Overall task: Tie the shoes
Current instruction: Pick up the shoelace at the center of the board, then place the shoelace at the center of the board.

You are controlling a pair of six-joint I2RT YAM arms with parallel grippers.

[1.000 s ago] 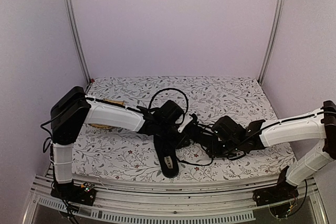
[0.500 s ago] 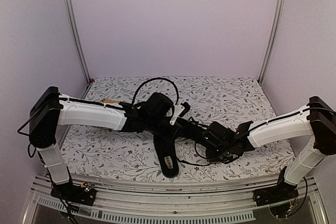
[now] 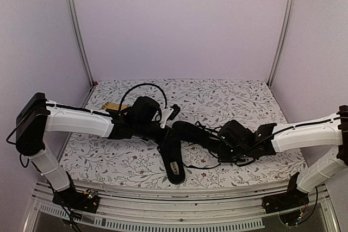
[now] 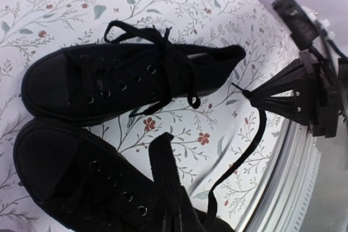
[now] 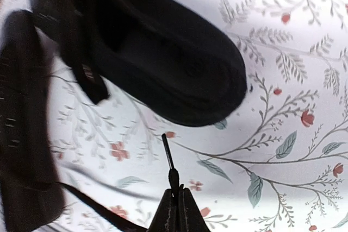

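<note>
Two black canvas shoes lie mid-table. The near shoe point(image 3: 173, 158) points its heel at me and shows a pale insole label. The far shoe point(image 3: 193, 131) lies behind it. In the left wrist view the upper shoe point(image 4: 125, 80) has laces tied in a bow, and the lower shoe point(image 4: 76, 183) fills the bottom left. My left gripper point(image 4: 174, 224) point(image 3: 166, 130) is shut on a flat black lace point(image 4: 165, 172) of the lower shoe. My right gripper point(image 5: 174, 205) point(image 3: 216, 137) point(image 4: 243, 94) is shut on a thin lace end point(image 5: 169, 158), beside a shoe's heel point(image 5: 179, 63).
A flowered cloth point(image 3: 244, 101) covers the table. A yellow mat point(image 3: 111, 106) peeks out behind my left arm. The table's metal front rail point(image 4: 296, 188) runs close to the right gripper. Loose lace point(image 3: 198, 164) trails on the cloth between the shoes and the right gripper.
My left arm has drawn back to the left with its lace. My right gripper went left, then back to the right and slightly farther from me, holding the lace end.
</note>
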